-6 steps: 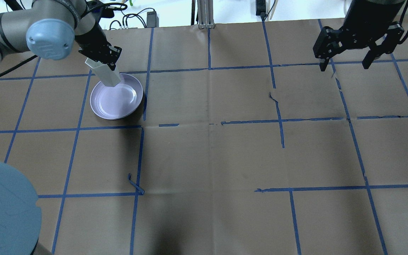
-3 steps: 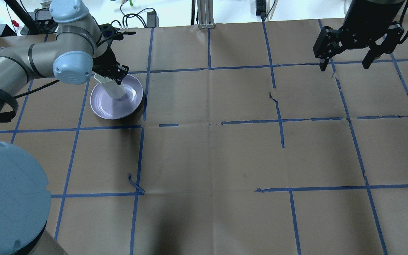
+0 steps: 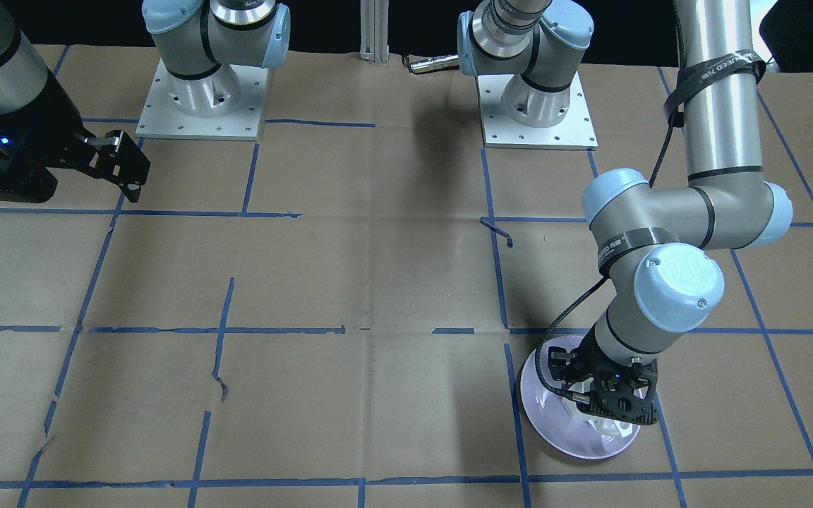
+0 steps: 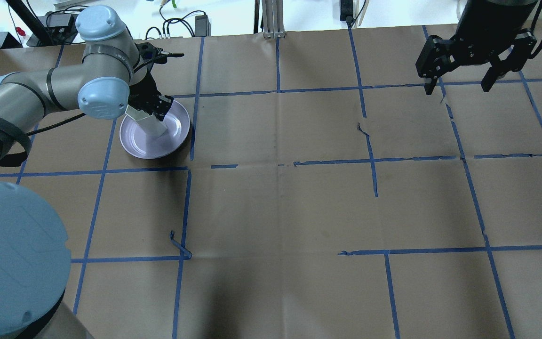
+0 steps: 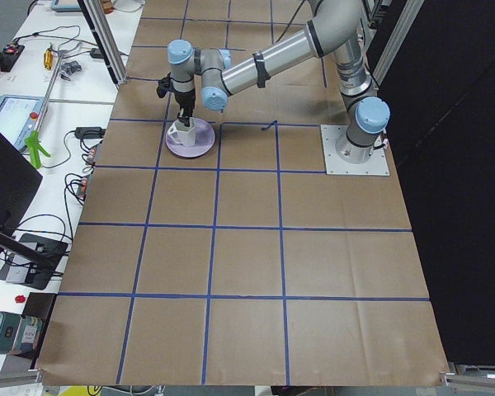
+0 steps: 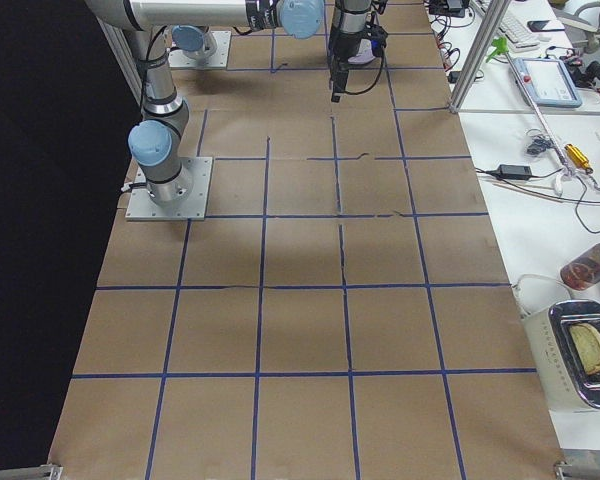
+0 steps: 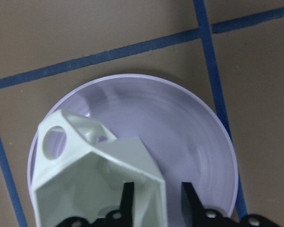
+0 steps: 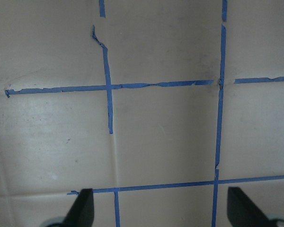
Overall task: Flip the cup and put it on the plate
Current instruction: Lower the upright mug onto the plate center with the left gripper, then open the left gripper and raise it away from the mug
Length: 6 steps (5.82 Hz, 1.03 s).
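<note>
Cup (image 7: 94, 184) sits over the plate (image 7: 189, 127), mouth up toward the wrist, handle on the side away from the fingers. The left gripper (image 7: 157, 201) is letting go of its wall, one finger inside the mouth and one outside, jaws opening around the rim.

- Position: in the wrist view the cup is off-centre on the plate, toward one rim but inside it. In the overhead view it lies in the plate's far-left part.
- Contact: can't tell whether the base touches the plate or hangs just above it. The side view suggests very close.
- Axis: the cup's long axis runs roughly in line with the gripper, close to upright. The gripper is directly above, so I'd judge the release is a straight open-and-lift, with no sideways drag or the inner finger could tip the cup.
- Progress: flip looks done, placing is nearly done.

The right gripper (image 4: 458, 81) is well away at the far right of the tabletop (image 4: 299, 212), jaws wide, holding nothing. The left arm is the only one near the cup.
</note>
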Available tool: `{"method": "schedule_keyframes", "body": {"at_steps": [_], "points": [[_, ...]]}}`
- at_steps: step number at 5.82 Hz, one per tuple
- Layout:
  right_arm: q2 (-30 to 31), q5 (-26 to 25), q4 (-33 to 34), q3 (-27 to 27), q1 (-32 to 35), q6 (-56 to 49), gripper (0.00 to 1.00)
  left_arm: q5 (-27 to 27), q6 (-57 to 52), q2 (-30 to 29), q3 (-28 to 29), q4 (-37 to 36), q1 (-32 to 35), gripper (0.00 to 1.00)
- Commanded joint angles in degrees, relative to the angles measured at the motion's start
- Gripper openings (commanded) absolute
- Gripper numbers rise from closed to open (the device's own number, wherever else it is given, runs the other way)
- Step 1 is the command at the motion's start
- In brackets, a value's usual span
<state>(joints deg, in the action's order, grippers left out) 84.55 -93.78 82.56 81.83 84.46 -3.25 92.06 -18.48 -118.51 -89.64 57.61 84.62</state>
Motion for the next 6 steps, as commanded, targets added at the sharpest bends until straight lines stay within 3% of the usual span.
{"method": "schedule_keyframes", "body": {"at_steps": [1, 4, 6], "points": [[0.0, 0.0, 0.1, 0.0, 0.0, 0.0, 1.0, 0.1, 0.0, 4.0, 0.6, 4.1, 0.0, 0.99], [0.0, 0.0, 0.0, 0.0, 0.0, 0.0, 1.0, 0.2, 4.7, 20.6, 0.7, 23.9, -0.1, 0.99], [0.0, 0.0, 0.1, 0.0, 0.0, 0.0, 1.0, -0.5, 15.4, 24.6, 3.6, 33.8, 3.3, 0.99]]}}
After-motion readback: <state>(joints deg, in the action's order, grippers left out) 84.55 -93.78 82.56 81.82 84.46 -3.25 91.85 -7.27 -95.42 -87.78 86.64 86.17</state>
